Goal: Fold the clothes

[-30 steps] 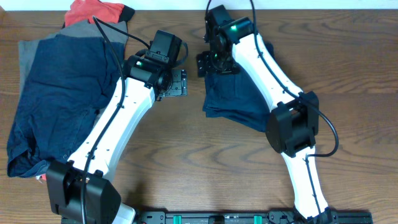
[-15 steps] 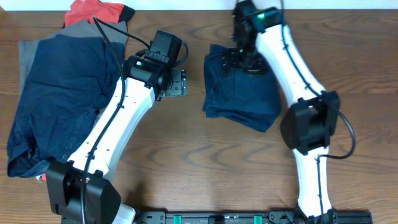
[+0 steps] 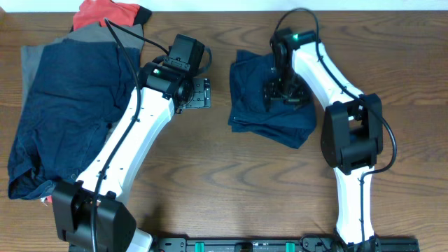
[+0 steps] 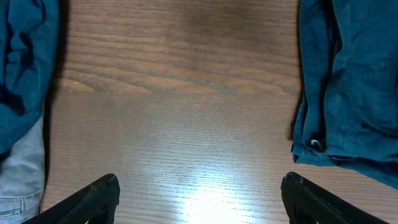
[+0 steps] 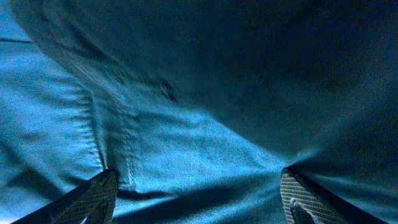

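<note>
The folded navy shorts (image 3: 262,105) lie as a compact, roughly square bundle on the wooden table (image 3: 231,175), right of centre and towards the far edge, with their layered edges showing along the near side. In the left wrist view the waistband button (image 4: 316,144) sits at the lower corner of the fold, just above the bare wood. The right gripper (image 3: 283,91) is low over the right part of the bundle; its wrist camera sees nothing but dark blue cloth with a seam and a few creases. Its two fingers (image 5: 93,196) are spread wide at the bottom corners of that view and clasp nothing; whether the tips press into the fabric cannot be told. The left gripper (image 3: 199,93) hovers over bare table just left of the shorts, between them and the heap of other garments. Its fingertips (image 4: 93,196) are also far apart with only wood grain between them, and it holds nothing. On the left side of the table lies the heap: a large navy piece (image 3: 63,112) spread loosely on top, a grey garment (image 3: 31,59) showing from under its far left edge, and a red-orange piece (image 3: 105,12) with black trim (image 3: 143,12) at the far edge. The left arm (image 3: 133,140) slants across the right part of this heap, and the right arm (image 3: 329,77) bends in from the near right side.
</note>
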Available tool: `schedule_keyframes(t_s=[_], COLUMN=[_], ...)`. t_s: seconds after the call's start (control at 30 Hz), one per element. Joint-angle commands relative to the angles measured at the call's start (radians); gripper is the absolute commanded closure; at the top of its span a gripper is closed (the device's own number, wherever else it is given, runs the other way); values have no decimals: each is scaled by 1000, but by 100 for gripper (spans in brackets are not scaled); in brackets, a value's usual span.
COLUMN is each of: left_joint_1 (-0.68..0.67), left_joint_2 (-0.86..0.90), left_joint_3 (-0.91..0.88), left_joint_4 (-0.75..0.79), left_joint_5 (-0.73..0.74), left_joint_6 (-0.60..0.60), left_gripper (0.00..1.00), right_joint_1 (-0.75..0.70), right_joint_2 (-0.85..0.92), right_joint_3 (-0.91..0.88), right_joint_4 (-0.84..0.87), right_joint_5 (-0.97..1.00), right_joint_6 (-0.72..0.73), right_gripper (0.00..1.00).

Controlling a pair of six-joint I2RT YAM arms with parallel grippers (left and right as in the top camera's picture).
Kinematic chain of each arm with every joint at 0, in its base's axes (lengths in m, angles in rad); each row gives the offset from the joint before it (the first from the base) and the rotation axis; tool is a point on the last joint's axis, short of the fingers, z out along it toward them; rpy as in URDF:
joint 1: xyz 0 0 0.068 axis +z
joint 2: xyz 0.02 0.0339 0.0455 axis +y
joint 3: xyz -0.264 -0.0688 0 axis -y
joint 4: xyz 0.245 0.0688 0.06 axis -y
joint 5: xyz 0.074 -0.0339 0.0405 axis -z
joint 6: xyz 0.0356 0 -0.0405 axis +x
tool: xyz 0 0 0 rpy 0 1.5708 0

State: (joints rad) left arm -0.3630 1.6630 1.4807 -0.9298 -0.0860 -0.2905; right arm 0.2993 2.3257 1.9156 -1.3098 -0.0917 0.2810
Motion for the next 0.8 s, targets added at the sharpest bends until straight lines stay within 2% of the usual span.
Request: schedule_keyframes(t_s=[0.0,0.27,0.53,0.77], left_joint_1=[0,0,0,0], left_joint_2=[-10,-10,-10,-10], left_joint_3=[2,0,0,0], left_joint_4=[1,1,6,25], left_joint_5=[-16,-16,-16,-16], left_joint_6=[6,6,6,5], left_gripper=[15,15,15,15], right_joint_1=[-16,-115,-278,-380], right_joint_2=[-11,-11,-11,-11], right_joint_3=[-64,-172,-200,-200], right_joint_4=[40,146,232,414], right_joint_5=[24,141,144,147], right_joint_6=[3,32,45,23], right_gripper=[19,17,18,19])
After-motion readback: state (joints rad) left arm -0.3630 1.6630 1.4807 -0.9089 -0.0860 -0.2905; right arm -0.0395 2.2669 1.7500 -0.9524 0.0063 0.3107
